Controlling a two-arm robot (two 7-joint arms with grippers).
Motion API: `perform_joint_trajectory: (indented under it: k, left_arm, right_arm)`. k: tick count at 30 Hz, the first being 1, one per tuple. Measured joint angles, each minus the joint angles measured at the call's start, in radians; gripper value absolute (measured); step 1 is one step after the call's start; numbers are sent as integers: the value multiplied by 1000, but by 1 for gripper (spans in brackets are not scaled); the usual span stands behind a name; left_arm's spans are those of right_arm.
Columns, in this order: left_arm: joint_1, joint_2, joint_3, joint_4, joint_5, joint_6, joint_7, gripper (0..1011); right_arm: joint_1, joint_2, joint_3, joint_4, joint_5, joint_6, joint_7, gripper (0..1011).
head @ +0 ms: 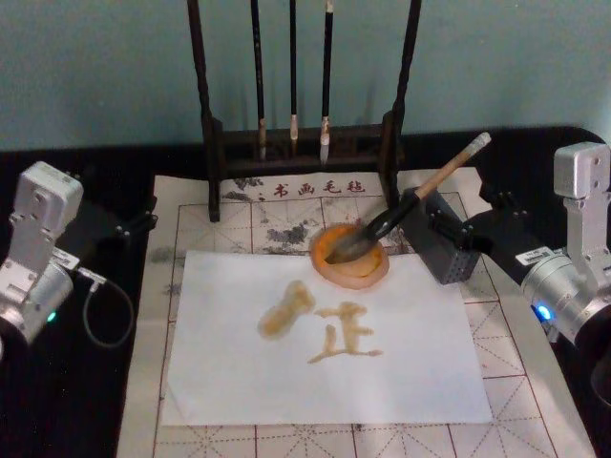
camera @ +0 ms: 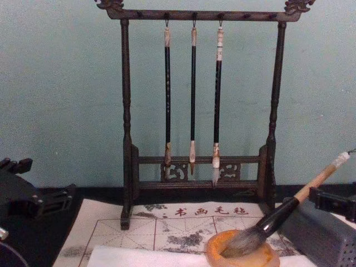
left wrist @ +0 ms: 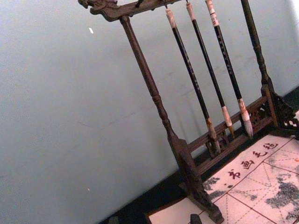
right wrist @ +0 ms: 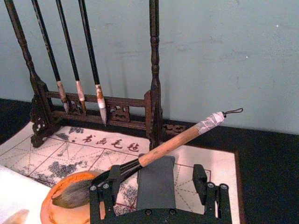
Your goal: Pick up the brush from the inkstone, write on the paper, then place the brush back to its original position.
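The brush (head: 401, 210) rests with its grey bristle head in the orange inkstone (head: 349, 256). Its tan handle slants up and to the right. The same brush (right wrist: 168, 144) crosses just above one finger (right wrist: 100, 193) of my right gripper (right wrist: 156, 170). That gripper is open, with the jaws wide apart and not closed on the handle. In the head view the right gripper (head: 451, 212) sits just right of the inkstone. The white paper (head: 401, 367) lies in front of the inkstone and carries wet amber strokes. My left gripper (head: 124, 224) is parked at the far left, open.
A dark wooden rack (head: 215, 143) with three thin hanging brushes (camera: 193, 94) stands at the back, against the blue wall. The beige gridded mat (head: 516, 382) lies under the paper. The table (head: 105, 401) around it is black, and a cable (head: 95, 315) loops by the left arm.
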State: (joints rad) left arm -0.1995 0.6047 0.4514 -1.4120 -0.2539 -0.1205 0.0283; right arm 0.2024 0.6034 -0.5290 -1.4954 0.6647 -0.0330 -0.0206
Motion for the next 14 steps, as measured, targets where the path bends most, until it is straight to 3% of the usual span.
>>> perform_joint_trajectory:
  k: [14]
  left_arm:
    - [0,0,0,0,0,0,0,1001]
  right_arm:
    - [0,0,0,0,0,0,0,1002]
